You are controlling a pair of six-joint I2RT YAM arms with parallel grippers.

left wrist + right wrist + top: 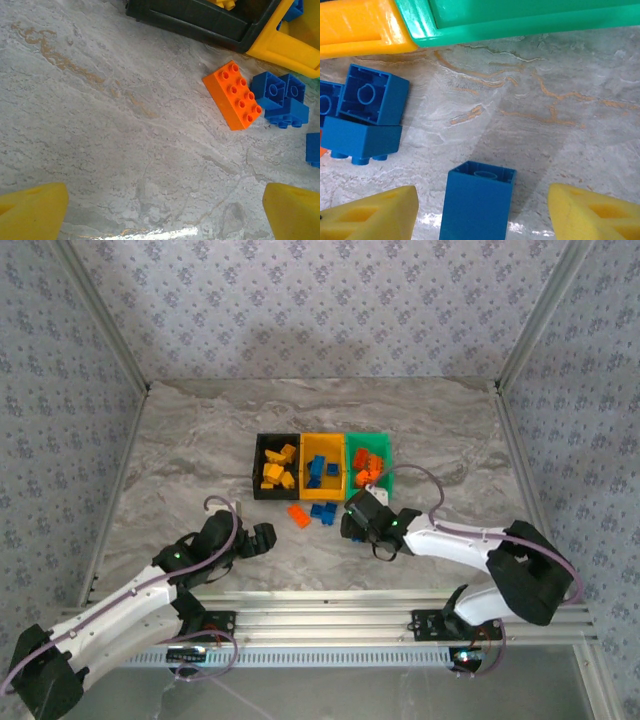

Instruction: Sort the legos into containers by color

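The containers stand in a row: a black bin (258, 468) with yellow-orange legos, a yellow-orange bin (322, 443) with blue legos, and a green bin (368, 439) with red-orange legos. Loose on the table in front of them lie a red-orange brick (234, 95) and blue bricks (280, 97). My right gripper (480, 215) is open, and a tall blue brick (477, 202) stands between its yellow fingers (370, 215) with a gap on each side. My left gripper (162, 212) is open over bare table, left of and nearer than the red-orange brick.
The green bin's rim (520, 22) and the yellow-orange bin's corner (360, 25) lie just beyond the right gripper. Two more blue bricks (367, 117) sit to its left. Patterned walls and metal posts enclose the marble table (180, 440).
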